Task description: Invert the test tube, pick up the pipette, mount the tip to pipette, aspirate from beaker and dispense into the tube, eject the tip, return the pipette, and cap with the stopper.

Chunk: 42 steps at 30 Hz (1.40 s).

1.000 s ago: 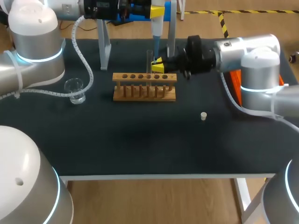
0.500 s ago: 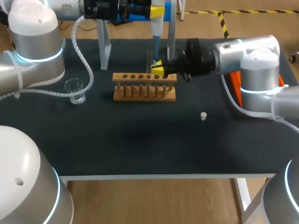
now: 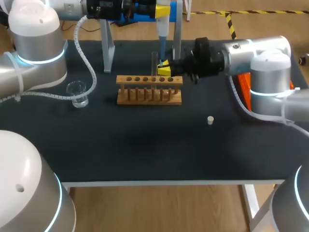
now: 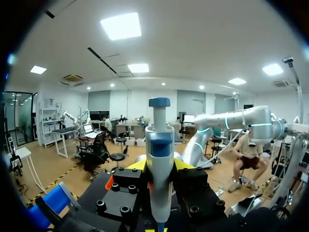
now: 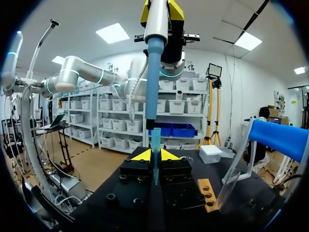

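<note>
- The pipette point(image 4: 160, 145) is held upright by the left gripper point(image 3: 162, 10), whose fingers are clamped on its body from two sides. The plunger is turned away from the table and the shaft points down, so that the nozzle can be brought onto a tip from above.
- The pipette tip point(image 5: 155, 142) is pinched between the fingers of the right gripper point(image 5: 154, 155), with its wide end up, just beneath the nozzle. It is judged to be offered there as a steady seat for the nozzle. Whether the two are already joined cannot be told.
- The test tube point(image 3: 154, 58) stands mouth up in the wooden rack point(image 3: 149, 91), just beside the right gripper. It is judged to be ready to receive liquid.
- The beaker point(image 3: 77, 93) is set on the table point(image 3: 145, 140) at the left, well apart from the rack. That side is judged to suit the arm carrying the pipette.
- The stopper point(image 3: 210, 120) lies on the table at the right, apart from the rack, and is judged to be kept for the last step.
- Mounting the tip is judged to be the step in hand. A straight line between nozzle and tip is what the push calls for, since a tilt could wedge or flick the tip out of the pinch.
</note>
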{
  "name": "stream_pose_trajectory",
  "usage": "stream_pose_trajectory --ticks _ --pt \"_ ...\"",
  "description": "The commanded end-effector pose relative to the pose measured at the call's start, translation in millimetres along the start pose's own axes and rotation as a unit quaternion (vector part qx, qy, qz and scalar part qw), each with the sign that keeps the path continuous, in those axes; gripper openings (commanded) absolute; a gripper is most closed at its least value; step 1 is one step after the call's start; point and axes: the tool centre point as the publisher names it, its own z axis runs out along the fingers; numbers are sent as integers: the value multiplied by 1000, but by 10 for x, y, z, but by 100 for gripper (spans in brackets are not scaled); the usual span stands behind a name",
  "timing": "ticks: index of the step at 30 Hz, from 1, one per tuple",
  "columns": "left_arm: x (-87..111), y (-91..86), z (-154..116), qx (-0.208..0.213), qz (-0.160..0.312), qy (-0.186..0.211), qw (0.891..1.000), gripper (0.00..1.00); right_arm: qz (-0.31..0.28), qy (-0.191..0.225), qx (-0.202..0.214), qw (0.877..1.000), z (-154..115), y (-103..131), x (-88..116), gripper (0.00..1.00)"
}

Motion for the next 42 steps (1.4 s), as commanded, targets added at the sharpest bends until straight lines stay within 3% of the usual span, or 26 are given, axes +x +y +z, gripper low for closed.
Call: stream_pose_trajectory --ticks 1,13,29,42 --pt "-2 22 -3 1 0 1 1000 0 -2 0 2 1000 -8 -5 23 0" --pt "-2 22 -3 1 0 1 1000 0 1 -2 7 1000 13 -76 29 0" --pt "-2 22 -3 1 0 1 1000 0 -7 -5 -2 1000 -12 54 14 0" --pt "-2 22 -3 1 0 1 1000 0 -7 -8 6 1000 0 -60 1 0"
